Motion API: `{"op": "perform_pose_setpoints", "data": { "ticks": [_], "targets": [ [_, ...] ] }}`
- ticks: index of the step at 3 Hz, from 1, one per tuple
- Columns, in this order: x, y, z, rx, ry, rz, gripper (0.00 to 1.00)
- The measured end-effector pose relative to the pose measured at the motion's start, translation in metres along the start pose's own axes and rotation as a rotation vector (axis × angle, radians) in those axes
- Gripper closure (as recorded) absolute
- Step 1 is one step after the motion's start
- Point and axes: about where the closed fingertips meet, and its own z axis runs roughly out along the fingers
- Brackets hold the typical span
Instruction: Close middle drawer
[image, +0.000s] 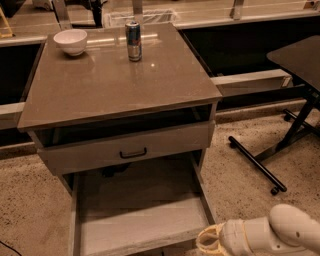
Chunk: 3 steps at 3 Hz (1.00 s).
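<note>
pincer (209, 241): at the bottom edge of the view, right of centre, by the front right corner of the middle drawer (140, 225).
pincer state: cannot tell whether spread or pressed together. Only its cream tip shows, pointing left toward the drawer.
pincer contact: the tip overlaps the drawer's front rim at that corner. Touching or just beside, cannot tell. No object is visible in its grasp.
arm (280, 232): white and rounded, comes in from the lower right corner and lies low, level with the drawer's front.
middle drawer: pulled far out of the cabinet (210, 125) toward the camera. Pale grey floor in view, grey wood side walls. Its front runs along the bottom edge, so the handle is out of view.
upper drawer (165, 142): directly above, out only a little. Black bar handle (133, 153) at the centre of its front, with a dark gap between the front and the top.
surface (115, 85): brown-grey cabinet top, carrying two items.
bowl (70, 41): white, upright, at the back left corner.
can (133, 41): upright, back centre, right of the bowl and apart from it.
right side: dark table (300, 57) on a black base (255, 162) with casters, apart from the cabinet.
floor (30, 200): speckled, pale.
</note>
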Motion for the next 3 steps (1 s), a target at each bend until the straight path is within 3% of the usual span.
{"op": "perform_pose_setpoints", "data": {
  "ticks": [1,2,3],
  "targets": [
    [0.013,0.02,0.041,0.007,0.001,-0.183,1.0],
    [0.024,0.031,0.084,-0.012,-0.001,-0.309,1.0],
    [0.032,0.029,0.117,-0.027,-0.001,-0.333,0.83]
  ]
}}
